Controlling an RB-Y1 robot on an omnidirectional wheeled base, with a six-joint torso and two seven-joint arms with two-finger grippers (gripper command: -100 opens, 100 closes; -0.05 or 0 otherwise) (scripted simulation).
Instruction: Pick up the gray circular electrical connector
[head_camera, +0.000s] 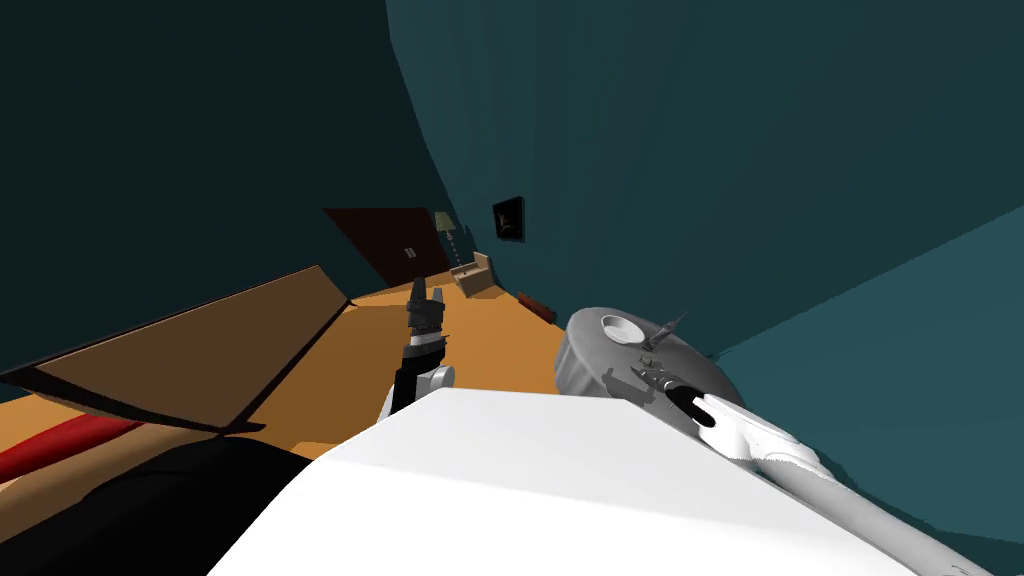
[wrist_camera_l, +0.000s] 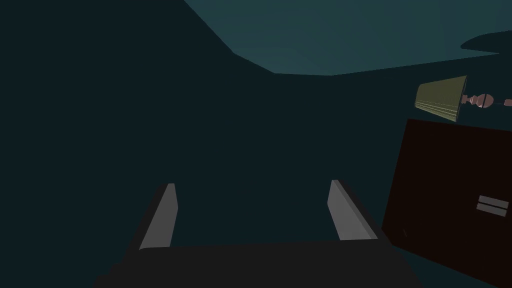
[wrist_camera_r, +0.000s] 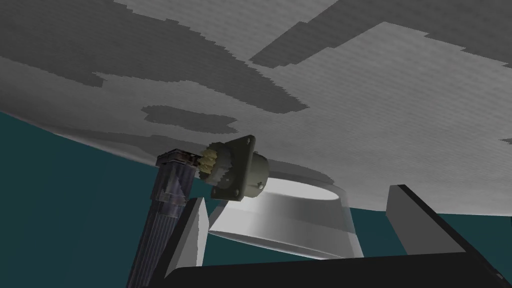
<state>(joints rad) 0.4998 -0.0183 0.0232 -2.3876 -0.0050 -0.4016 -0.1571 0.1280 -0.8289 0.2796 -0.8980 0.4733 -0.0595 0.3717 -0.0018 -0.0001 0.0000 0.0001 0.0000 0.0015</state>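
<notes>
On the grey bench (head_camera: 585, 358) at two o'clock, the spread right tool (wrist_camera_r: 305, 220) faces the bowl (wrist_camera_r: 295, 232), so closing could miss the connector (wrist_camera_r: 235, 170).

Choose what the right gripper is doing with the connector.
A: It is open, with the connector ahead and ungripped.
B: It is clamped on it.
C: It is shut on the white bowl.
A: the right gripper is open, its fingers wide apart, and the connector lies untouched beyond one fingertip on the grey table.
</notes>
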